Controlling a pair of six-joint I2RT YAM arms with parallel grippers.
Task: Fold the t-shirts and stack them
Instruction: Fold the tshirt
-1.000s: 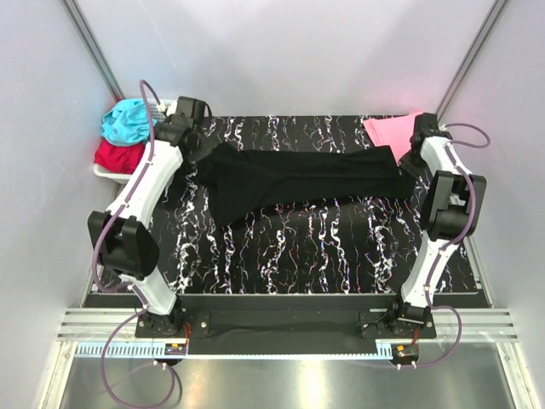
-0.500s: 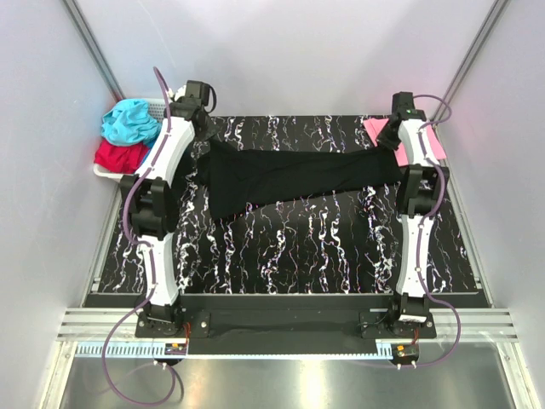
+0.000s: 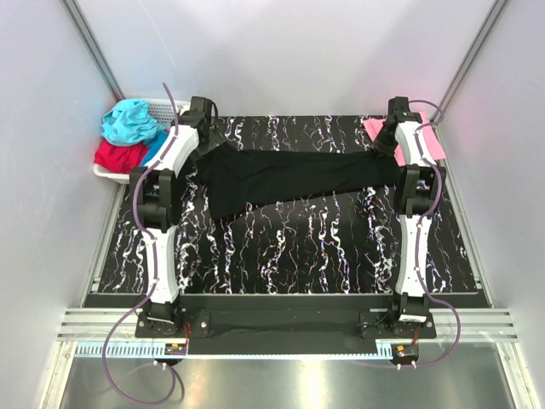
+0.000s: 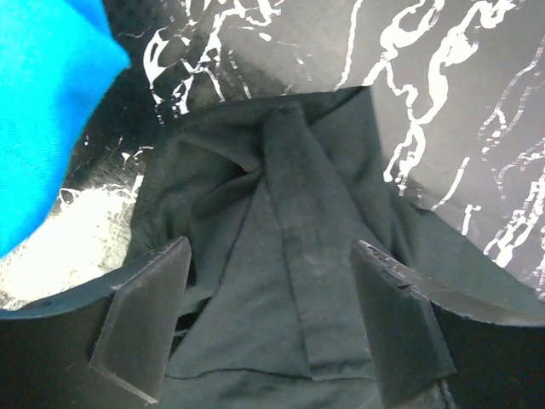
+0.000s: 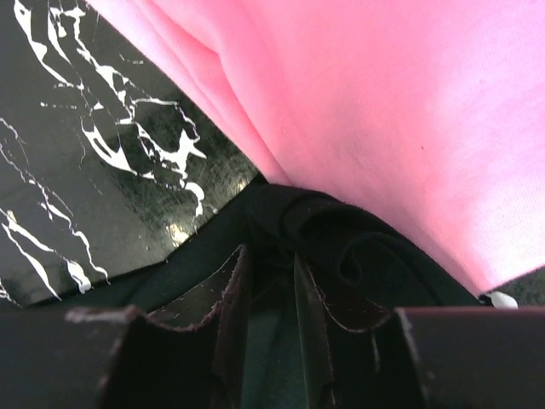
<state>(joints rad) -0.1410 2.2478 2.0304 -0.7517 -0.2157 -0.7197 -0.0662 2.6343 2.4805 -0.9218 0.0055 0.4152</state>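
Note:
A large black t-shirt (image 3: pixel 298 175) lies stretched sideways across the back half of the marbled table (image 3: pixel 324 247). My left gripper (image 3: pixel 203 150) hovers over its left end. In the left wrist view that gripper (image 4: pixel 272 247) is open wide, with the black cloth (image 4: pixel 306 196) lying loose below the gap. My right gripper (image 3: pixel 387 145) is at the shirt's right end. Its jaws (image 5: pixel 271 260) are parted a little, with bunched black cloth (image 5: pixel 341 230) just ahead of them. A folded pink t-shirt (image 3: pixel 433 141) lies at the back right, touching the black one (image 5: pixel 358 102).
A white lattice basket (image 3: pixel 162 107) stands at the back left and holds a teal t-shirt (image 3: pixel 128 119), a red one (image 3: pixel 117 156) and a blue one (image 4: pixel 43 102). Grey walls close in both sides. Both arms reach far out toward the back corners.
The black shirt was already stretched sideways. Both grippers then opened, and the cloth now lies loose on the table.

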